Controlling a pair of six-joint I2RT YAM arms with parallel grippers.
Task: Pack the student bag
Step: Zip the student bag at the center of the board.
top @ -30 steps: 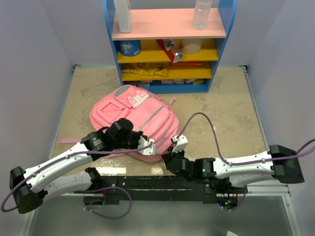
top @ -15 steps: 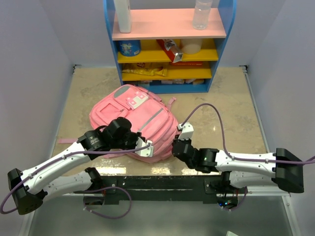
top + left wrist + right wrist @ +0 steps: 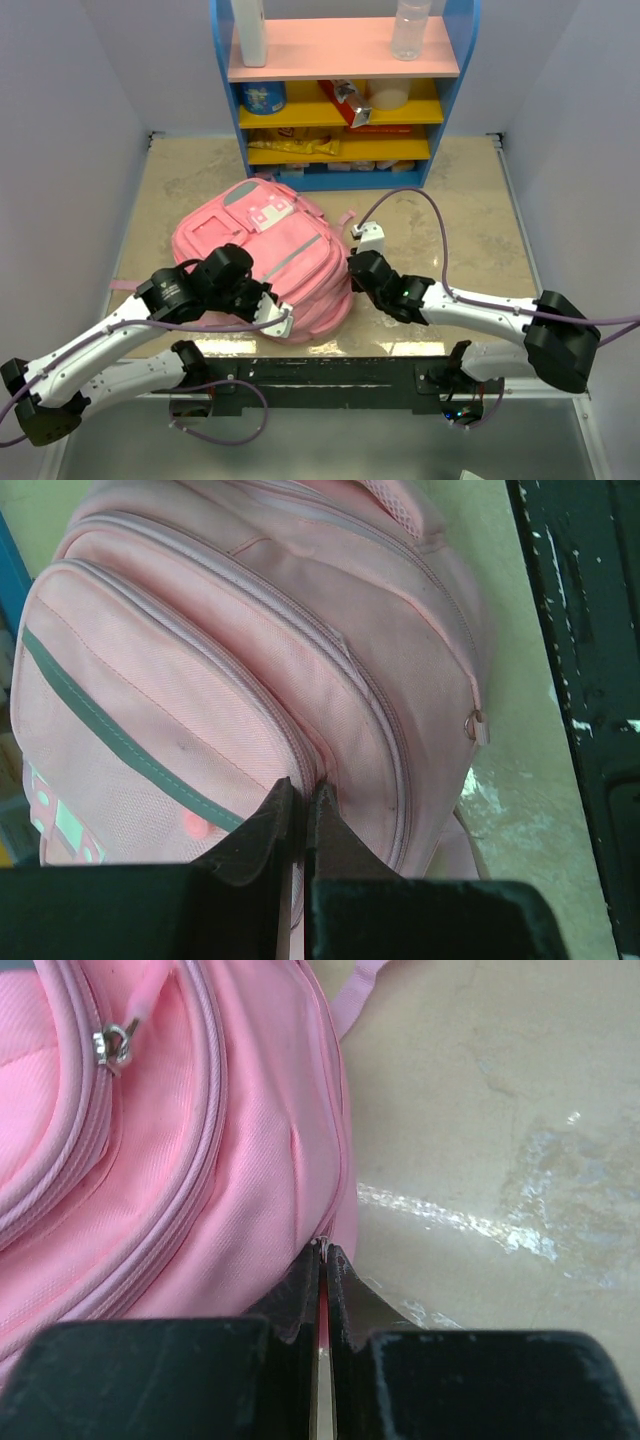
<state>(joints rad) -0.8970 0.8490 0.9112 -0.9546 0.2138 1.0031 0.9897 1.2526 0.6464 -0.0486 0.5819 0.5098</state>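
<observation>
Student bag (image 3: 262, 255) lies flat on the desk (image 3: 470, 220) in the top view, pink, just in front of a blue shelf unit (image 3: 345, 90) stocked with goods. We see the left claw (image 3: 268, 308) at the bag's near edge and the right claw (image 3: 352, 268) at its right side, both touching the fabric.

From the left wrist camera, we look along the student bag (image 3: 200, 660), with its grey strip (image 3: 110, 725) running across the front pocket. The left claw (image 3: 301, 798) is closed, its two dark fingers pressed together on a fold of fabric at a zip seam. A small metal zip ring (image 3: 478, 725) hangs at the bag's right edge, above the pale desk (image 3: 520, 780) and beside a black rail (image 3: 590, 630).

From the right wrist camera, we see the right claw (image 3: 324, 1255) pinched tight on the bag's (image 3: 200, 1160) outer seam, a sliver of pink showing between the fingers. A metal zip pull (image 3: 112, 1042) sits at upper left, and a thin pink strap (image 3: 352, 990) trails onto the desk (image 3: 500, 1110).
</observation>
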